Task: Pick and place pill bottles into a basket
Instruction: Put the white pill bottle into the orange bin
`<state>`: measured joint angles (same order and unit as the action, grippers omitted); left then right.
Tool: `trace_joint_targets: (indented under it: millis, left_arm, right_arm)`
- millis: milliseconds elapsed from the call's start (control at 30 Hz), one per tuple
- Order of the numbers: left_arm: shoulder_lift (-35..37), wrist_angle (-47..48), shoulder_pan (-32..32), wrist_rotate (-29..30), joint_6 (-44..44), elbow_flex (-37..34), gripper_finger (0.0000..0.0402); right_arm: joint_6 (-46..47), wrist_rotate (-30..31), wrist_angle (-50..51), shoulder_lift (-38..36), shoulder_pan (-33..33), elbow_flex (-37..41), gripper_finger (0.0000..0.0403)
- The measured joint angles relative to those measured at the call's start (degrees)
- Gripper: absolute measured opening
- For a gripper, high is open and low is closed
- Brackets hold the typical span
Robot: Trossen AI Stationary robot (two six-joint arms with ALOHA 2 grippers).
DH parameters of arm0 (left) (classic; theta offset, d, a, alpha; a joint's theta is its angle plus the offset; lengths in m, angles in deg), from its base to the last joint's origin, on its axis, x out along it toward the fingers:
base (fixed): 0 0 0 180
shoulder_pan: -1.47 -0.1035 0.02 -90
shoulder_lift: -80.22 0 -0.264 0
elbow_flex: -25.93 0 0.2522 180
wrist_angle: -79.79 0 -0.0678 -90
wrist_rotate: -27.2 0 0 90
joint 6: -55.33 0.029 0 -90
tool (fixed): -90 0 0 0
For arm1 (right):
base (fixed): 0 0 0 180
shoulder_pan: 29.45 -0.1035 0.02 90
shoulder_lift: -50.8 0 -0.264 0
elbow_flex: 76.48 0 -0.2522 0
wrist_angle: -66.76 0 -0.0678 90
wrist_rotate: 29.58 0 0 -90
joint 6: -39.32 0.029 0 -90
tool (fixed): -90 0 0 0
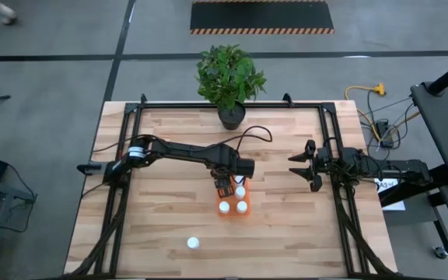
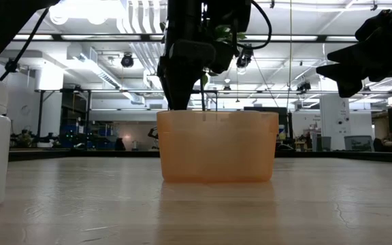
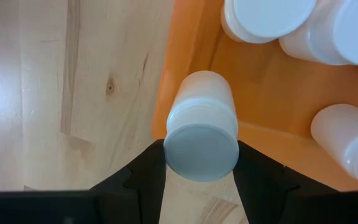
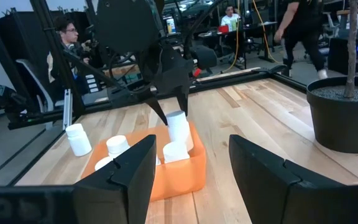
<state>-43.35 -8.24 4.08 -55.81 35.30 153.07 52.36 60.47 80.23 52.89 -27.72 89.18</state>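
Wooden table (image 1: 169, 132) carries everything. Toward its front edge one bottle (image 1: 194, 243) stands alone, well apart from the rest. Near the middle, the left gripper (image 1: 225, 187) hangs over the orange basket (image 1: 225, 211), its fingers clamped on a held bottle (image 3: 201, 127) tilted at the basket's rim. Four more bottles (image 1: 241, 191) stand inside the basket. Behind sits a potted plant (image 1: 229, 78). At the right edge, the right gripper (image 1: 305, 166) waits above the table, fingers spread apart.

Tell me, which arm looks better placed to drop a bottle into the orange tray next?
The left. Its end effector already grips a pill bottle at the basket rim, while the right end effector hangs open and empty off to the side.
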Motion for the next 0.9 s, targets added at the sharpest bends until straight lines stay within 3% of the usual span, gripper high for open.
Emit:
trace_joint_targets:
  millis: [700,900]
  left_arm:
    - [0.0,-0.2,0.0,0.0,0.9,0.0,0.0155]
    - [0.0,-0.2,0.0,0.0,0.9,0.0,0.0185]
  right_arm:
    - [0.0,0.0,0.0,0.0,0.0,0.0,0.0192]
    - [0.0,0.0,0.0,0.0,0.0,0.0,0.0192]
